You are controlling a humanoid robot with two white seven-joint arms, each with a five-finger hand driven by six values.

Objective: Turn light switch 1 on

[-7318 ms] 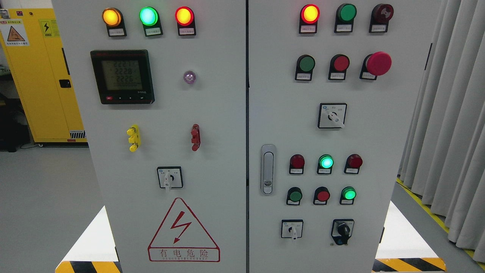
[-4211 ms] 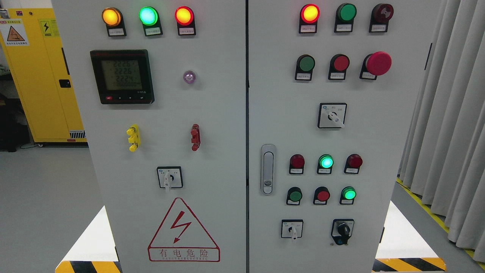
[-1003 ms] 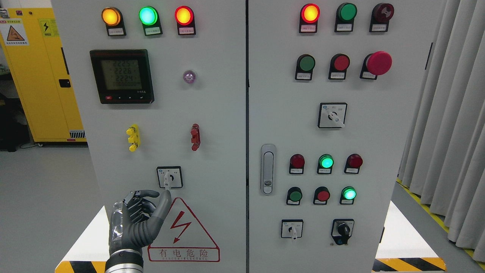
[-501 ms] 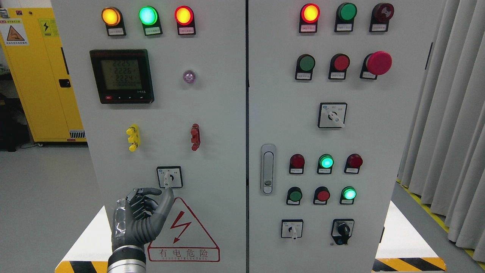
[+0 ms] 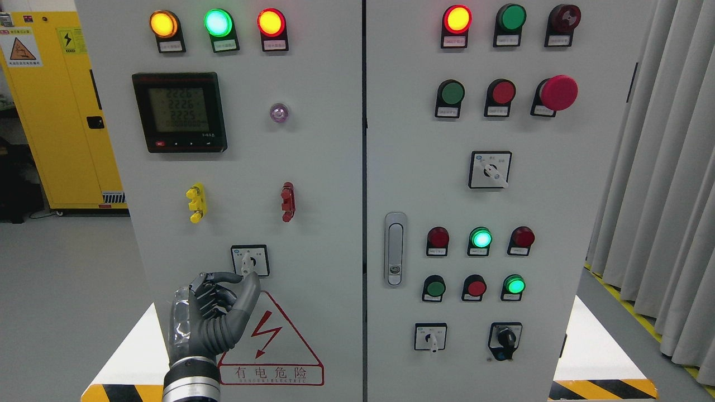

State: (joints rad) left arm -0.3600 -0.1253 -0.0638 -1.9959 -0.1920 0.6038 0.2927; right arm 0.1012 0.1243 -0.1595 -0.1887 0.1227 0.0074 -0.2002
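Curled fingers (image 5: 220, 277) and raised thumb of the robot's left hand (image 5: 215, 315) bracket the white lever tip of the rotary selector switch (image 5: 249, 261), without clearly gripping it; the switch sits directly above the red lightning warning triangle (image 5: 270, 340) on the grey cabinet door (image 5: 313, 223).

Panel (image 5: 324, 167) pale grey. Top-left lamps: amber (image 5: 163, 24), green (image 5: 218, 22), red-ringed orange (image 5: 271, 22). Meter (image 5: 180, 111) black, screen grey-green. Small lens (image 5: 279, 112) violet. Terminals: yellow (image 5: 196, 203), red (image 5: 287, 201). Switch (image 5: 250, 260) white on black-edged white plate. Warning triangle (image 5: 270, 339) red outline, red bolt. Hand (image 5: 215, 318) dark grey, silver wrist. Mushroom button (image 5: 558, 92) red. Left background cabinet (image 5: 50, 106) yellow. Curtain (image 5: 665, 178) grey. Floor stripes (image 5: 603, 389) yellow-black.
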